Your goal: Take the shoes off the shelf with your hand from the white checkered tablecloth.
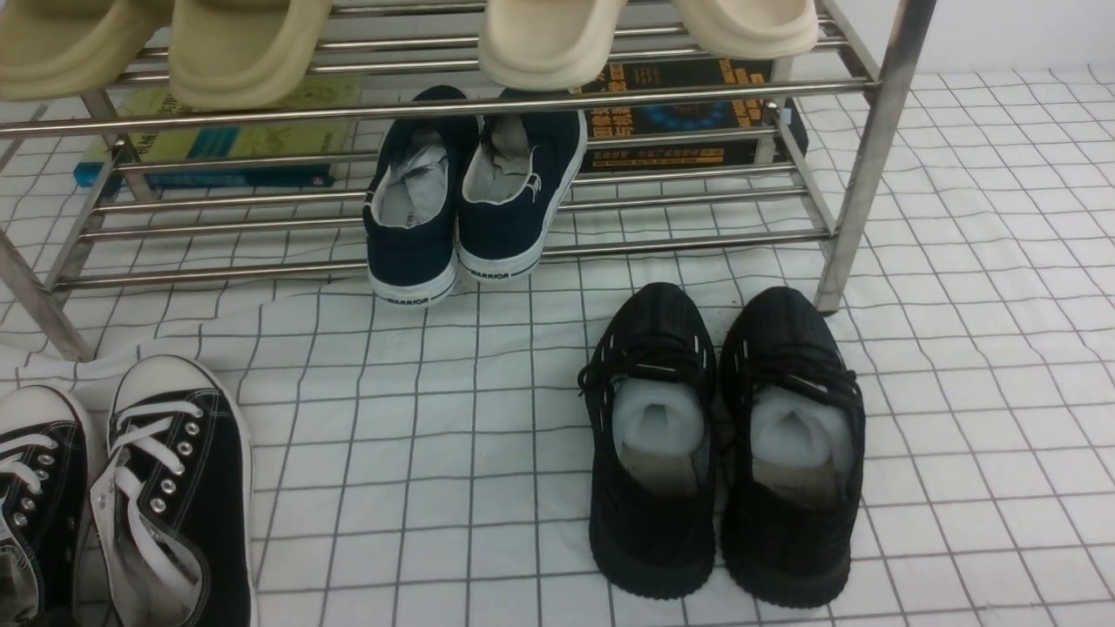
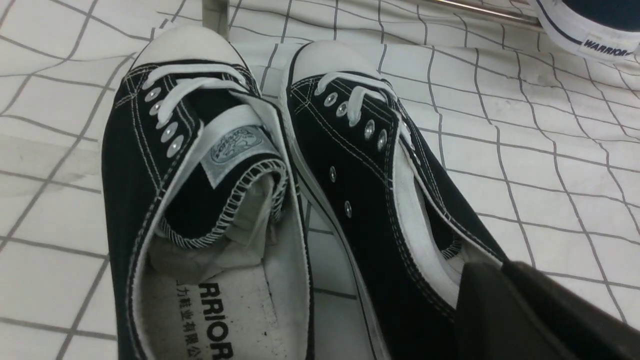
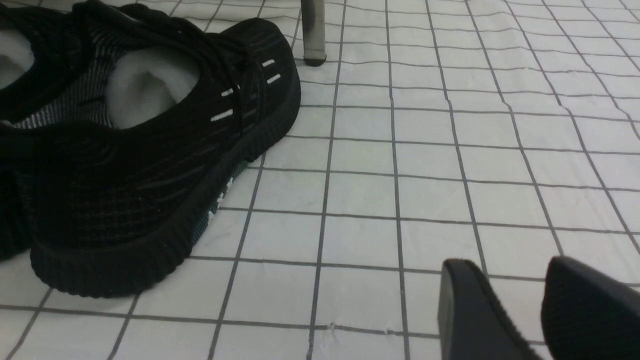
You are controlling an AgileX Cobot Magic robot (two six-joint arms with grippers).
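Black canvas, front view: I see the shoes (image 1: 122, 488) down on the white checkered tablecloth (image 1: 453, 453), left of the black knit pair (image 1: 723, 444); the navy pair (image 1: 470, 192) sits on the shelf (image 1: 435, 104), so I could pick wrongly.
Left wrist view: left gripper (image 2: 530, 310) hangs over one shoe's heel; jaws shut; a blind push could crush the collar.
Right wrist view: right gripper (image 3: 520, 305) narrowly parted, empty, near the knit shoe; a sweep could knock it.
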